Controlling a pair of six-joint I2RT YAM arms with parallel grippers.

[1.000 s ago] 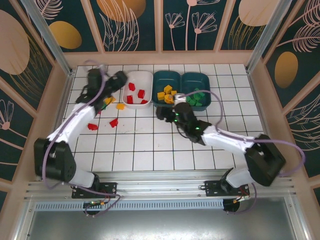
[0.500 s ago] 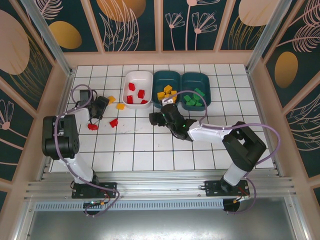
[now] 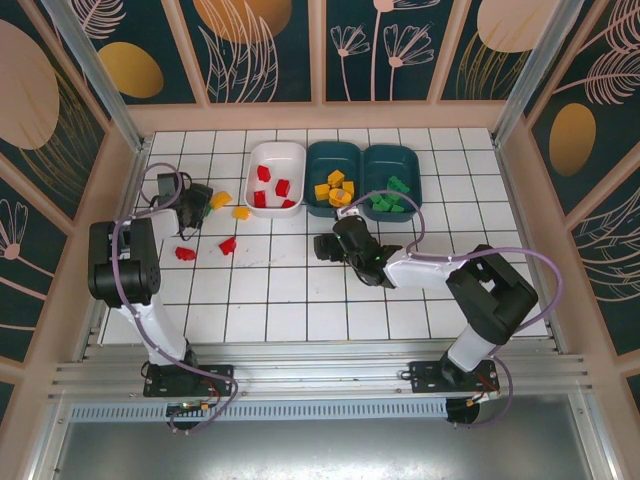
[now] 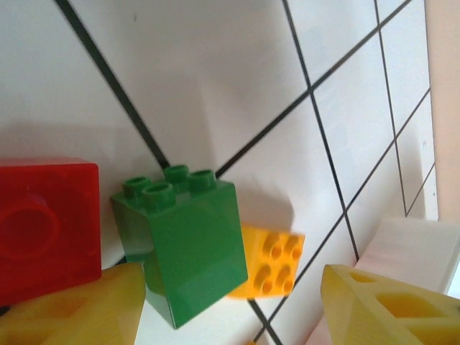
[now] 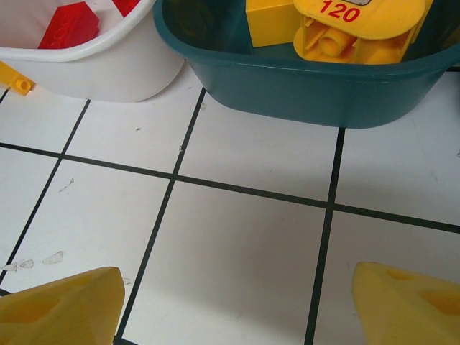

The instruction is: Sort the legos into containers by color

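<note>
Mostly, the legos (image 3: 264,173) had been sorted into the white bin (image 3: 276,145) and teal bins (image 3: 334,146); a few loose bricks (image 3: 228,245) were left at upper left. The left gripper (image 4: 233,309) was held apart around a green brick (image 4: 188,251), unclamped; the right gripper (image 5: 230,309) was spread, empty.

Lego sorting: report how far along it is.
Done: red bricks in the white bin, yellow bricks and green bricks in the teal bins. In hand: left fingers straddle a green brick, ungripped. Left: three red strays, two yellow strays on the tiles.
</note>
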